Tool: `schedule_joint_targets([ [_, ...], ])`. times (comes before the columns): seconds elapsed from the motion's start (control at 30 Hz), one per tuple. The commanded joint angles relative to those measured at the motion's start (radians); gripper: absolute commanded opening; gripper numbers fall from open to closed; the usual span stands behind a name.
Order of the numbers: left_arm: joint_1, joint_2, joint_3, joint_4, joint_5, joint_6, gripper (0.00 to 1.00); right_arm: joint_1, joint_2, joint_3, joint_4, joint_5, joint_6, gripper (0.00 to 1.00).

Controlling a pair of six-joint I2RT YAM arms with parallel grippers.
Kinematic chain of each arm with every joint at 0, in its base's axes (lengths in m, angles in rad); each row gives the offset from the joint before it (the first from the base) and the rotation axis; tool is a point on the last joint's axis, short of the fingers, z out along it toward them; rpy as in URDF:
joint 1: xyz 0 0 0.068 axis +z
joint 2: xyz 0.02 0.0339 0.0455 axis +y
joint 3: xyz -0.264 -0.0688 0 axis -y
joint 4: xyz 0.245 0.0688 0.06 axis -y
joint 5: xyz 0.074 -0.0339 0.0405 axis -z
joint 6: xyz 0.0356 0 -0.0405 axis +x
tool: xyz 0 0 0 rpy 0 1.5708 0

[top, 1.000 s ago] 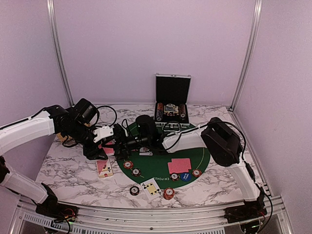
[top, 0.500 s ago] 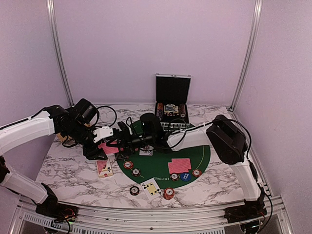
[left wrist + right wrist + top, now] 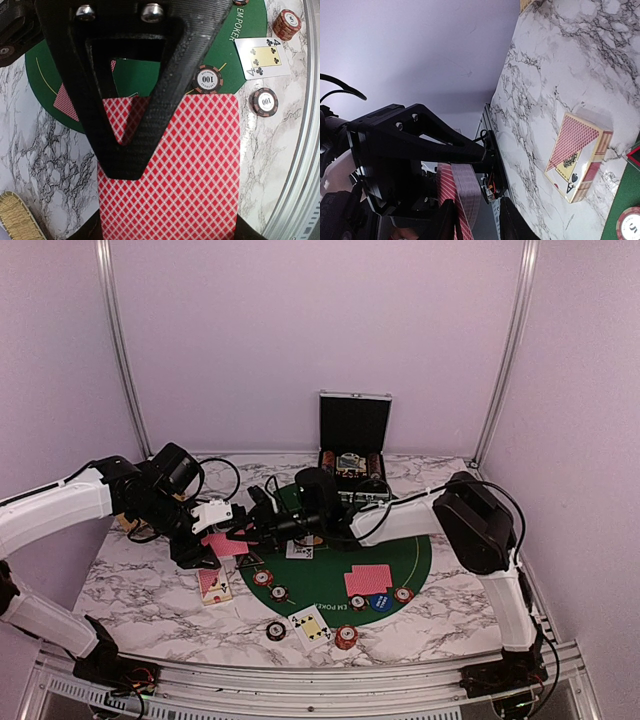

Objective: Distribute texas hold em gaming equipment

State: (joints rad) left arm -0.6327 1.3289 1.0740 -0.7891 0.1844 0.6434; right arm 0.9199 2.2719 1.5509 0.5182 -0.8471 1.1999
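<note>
Your left gripper (image 3: 214, 543) is holding a stack of red-backed playing cards (image 3: 190, 165). One black finger (image 3: 125, 150) lies across the top card's diamond-patterned back. The stack is held above the white marble tabletop (image 3: 140, 580), at the left rim of the round green felt mat (image 3: 412, 562). Your right gripper (image 3: 477, 220) meets it from the mat side. Its jaws are partly open, one either side of the stack's edge, with a gap on one side; whether a card is pinched cannot be told. Near the stack, a boxed red-backed deck (image 3: 577, 160) lies flat on the marble. Further out lie a face-up four of clubs (image 3: 262, 57), two dark "100" poker chips (image 3: 207, 79), and a woven straw basket (image 3: 17, 220) at the table's corner.
</note>
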Motion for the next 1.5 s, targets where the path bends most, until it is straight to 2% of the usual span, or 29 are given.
schedule_joint_targets([
  [0.0,-0.003,-0.025,-0.006,0.017,0.004,0.003,0.0,-0.01,-0.048,-0.012,-0.041,0.0,-0.026,0.29],
  [0.37,-0.002,-0.027,-0.011,0.016,0.004,0.004,0.0,-0.014,-0.079,-0.021,-0.066,-0.012,-0.037,0.28],
  [0.7,-0.002,-0.024,-0.012,0.017,-0.001,0.008,0.0,-0.025,-0.112,-0.042,-0.069,-0.026,-0.031,0.08],
  [0.9,-0.002,-0.022,-0.014,0.016,-0.005,0.009,0.0,-0.043,-0.133,-0.047,-0.076,-0.031,-0.031,0.0],
  [1.33,-0.002,-0.025,-0.018,0.016,-0.01,0.007,0.0,-0.146,-0.257,-0.135,-0.182,-0.05,-0.11,0.0],
  [1.47,-0.002,-0.028,-0.022,0.017,-0.014,0.009,0.0,-0.197,-0.301,-0.138,-0.274,-0.054,-0.177,0.0],
])
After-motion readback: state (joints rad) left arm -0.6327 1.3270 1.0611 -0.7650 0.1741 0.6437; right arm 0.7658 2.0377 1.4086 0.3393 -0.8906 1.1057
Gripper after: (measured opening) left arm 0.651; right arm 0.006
